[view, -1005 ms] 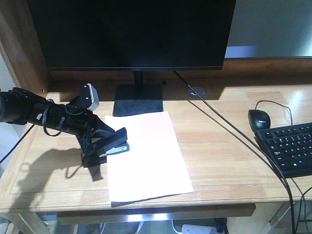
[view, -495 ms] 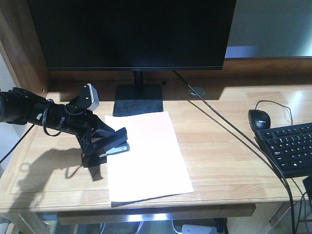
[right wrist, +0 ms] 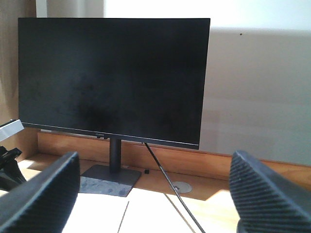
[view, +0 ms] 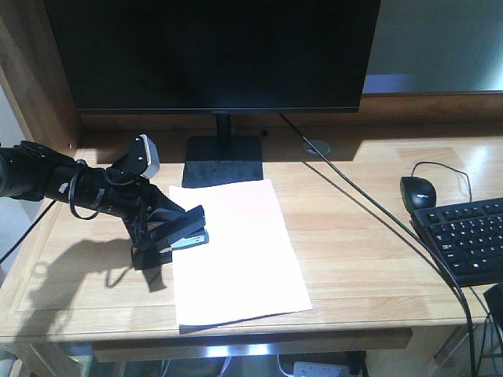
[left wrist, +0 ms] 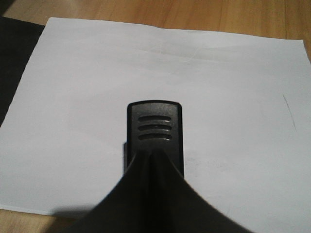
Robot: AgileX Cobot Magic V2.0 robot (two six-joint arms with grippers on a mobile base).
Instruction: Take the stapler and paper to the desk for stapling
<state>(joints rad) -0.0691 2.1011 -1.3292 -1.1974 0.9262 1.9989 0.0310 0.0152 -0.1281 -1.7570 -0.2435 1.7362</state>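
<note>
At the white paper sheet's (view: 236, 251) left edge, my left hand (view: 169, 236) stays clamped on the small black stapler (left wrist: 155, 133); uneven pressure could skew the sheet on the wooden surface (view: 369, 243).

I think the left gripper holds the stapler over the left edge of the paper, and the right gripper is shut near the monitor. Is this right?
One detail is wrong: the right gripper is open, its fingers wide apart in the right wrist view. The rest holds: the left gripper holds the stapler over the left edge of the paper, and the right gripper faces the monitor.
</note>
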